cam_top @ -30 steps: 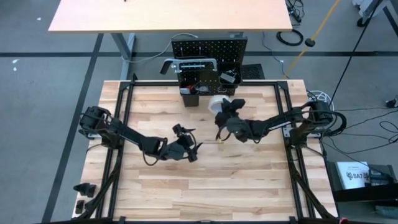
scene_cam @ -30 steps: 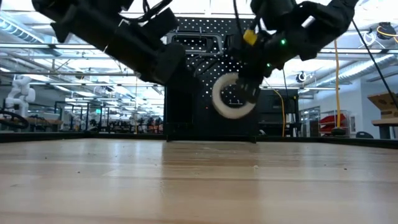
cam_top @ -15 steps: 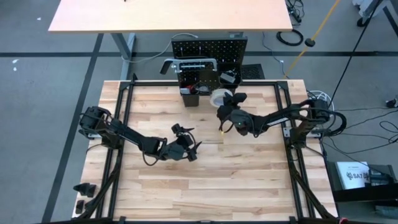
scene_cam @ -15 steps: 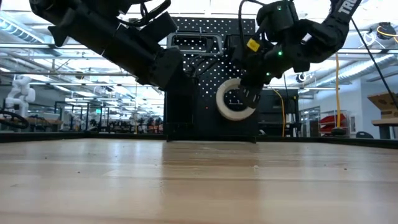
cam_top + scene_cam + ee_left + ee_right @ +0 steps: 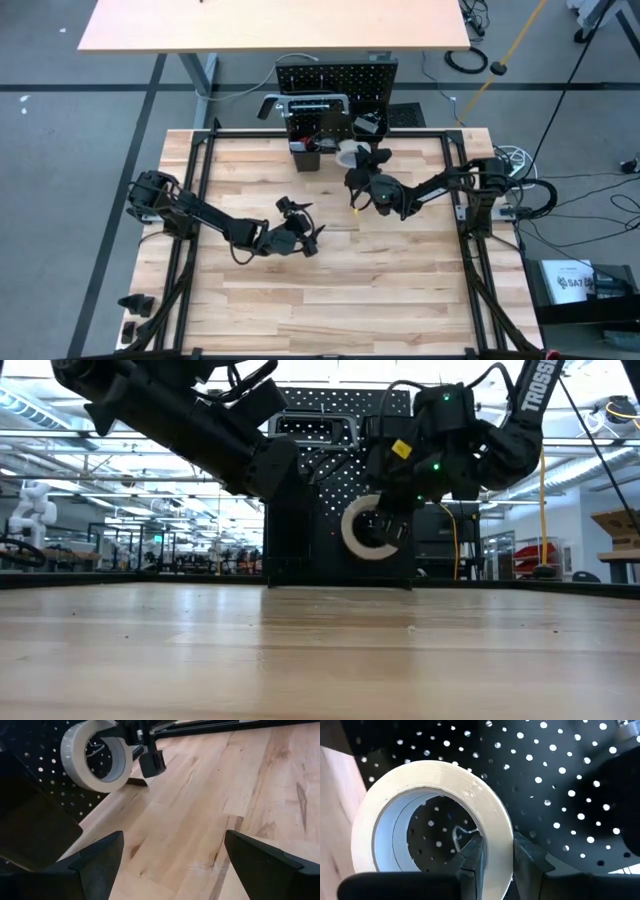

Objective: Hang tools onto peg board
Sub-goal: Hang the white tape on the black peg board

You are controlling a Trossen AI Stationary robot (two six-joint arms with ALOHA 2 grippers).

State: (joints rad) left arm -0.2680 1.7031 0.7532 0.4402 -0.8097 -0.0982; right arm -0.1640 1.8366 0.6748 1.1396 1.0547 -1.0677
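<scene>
The right hand (image 5: 352, 163) is clamped on the white tape roll (image 5: 346, 156), held off the surface (image 5: 400, 270) just before the peg board (image 5: 336, 78), beside its bin (image 5: 304, 150); the left hand (image 5: 315, 241), fingers apart, waits over open wood mid-surface. Low view: the roll (image 5: 365, 527) hangs upright against the board's (image 5: 330, 410) holes. Right wrist view: fingers (image 5: 472, 862) pinch the roll's (image 5: 485, 815) rim.

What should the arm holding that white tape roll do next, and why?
Probably ease the white tape roll a little closer to the peg board, aiming its hole at a hook. The right end effector pinches the roll's rim right in front of the panel, but it is not hung yet.
</scene>
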